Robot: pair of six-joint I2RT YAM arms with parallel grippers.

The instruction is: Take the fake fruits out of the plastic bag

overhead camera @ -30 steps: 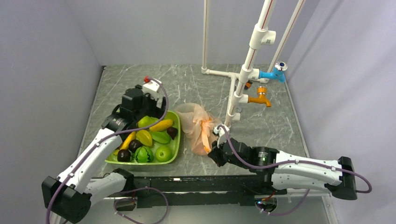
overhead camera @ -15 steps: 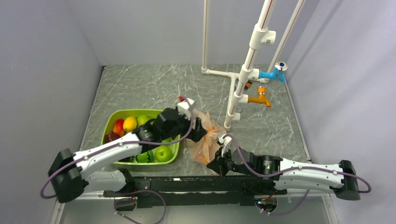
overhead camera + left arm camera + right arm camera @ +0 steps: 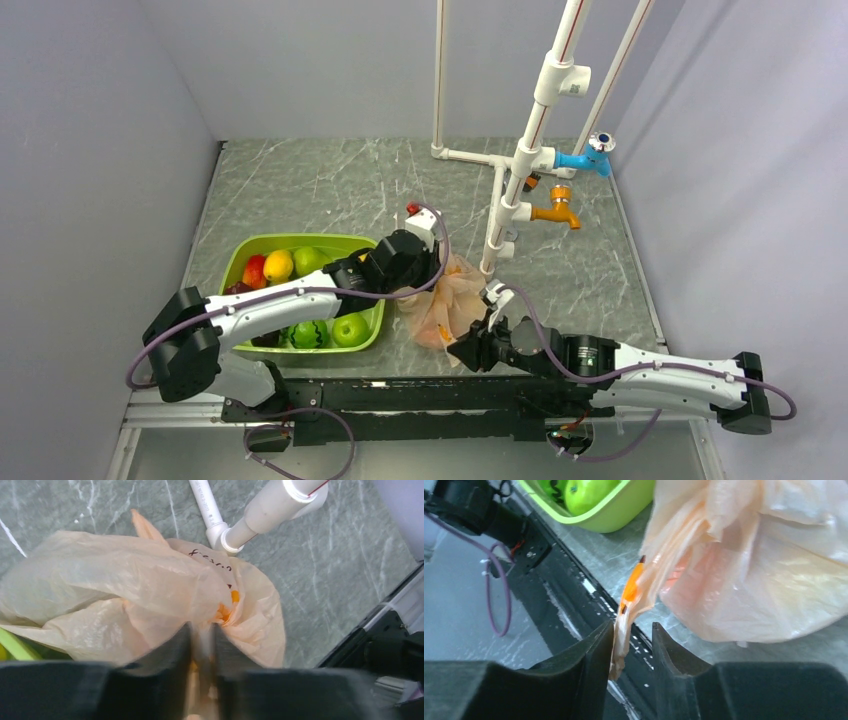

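Note:
The plastic bag (image 3: 447, 303), thin peach-orange film, lies crumpled on the table between the green tub (image 3: 300, 240) and the white pipes. My left gripper (image 3: 428, 280) sits on the bag's top, and in the left wrist view the left gripper (image 3: 201, 627) is shut on a fold of the plastic bag (image 3: 125, 580). My right gripper (image 3: 463, 347) is at the bag's near edge. In the right wrist view the right gripper (image 3: 633, 627) is open, and a strip of the plastic bag (image 3: 764, 570) hangs loose against one finger. An orange patch (image 3: 226, 611) glows through the film; I cannot tell whether it is one of the fake fruits.
The green tub (image 3: 619, 515) holds several fruits, among them a red one (image 3: 254, 270), a yellow-orange one (image 3: 279, 264), a green apple (image 3: 350, 328) and a striped watermelon (image 3: 308, 333). A white pipe frame (image 3: 497, 215) with a blue tap (image 3: 583, 160) and an orange tap (image 3: 555, 213) stands just behind the bag.
My left arm swung from over the tub to the bag and its jaws closed on the film. My right gripper opened, releasing the bag's strip, and shifted toward the near edge.

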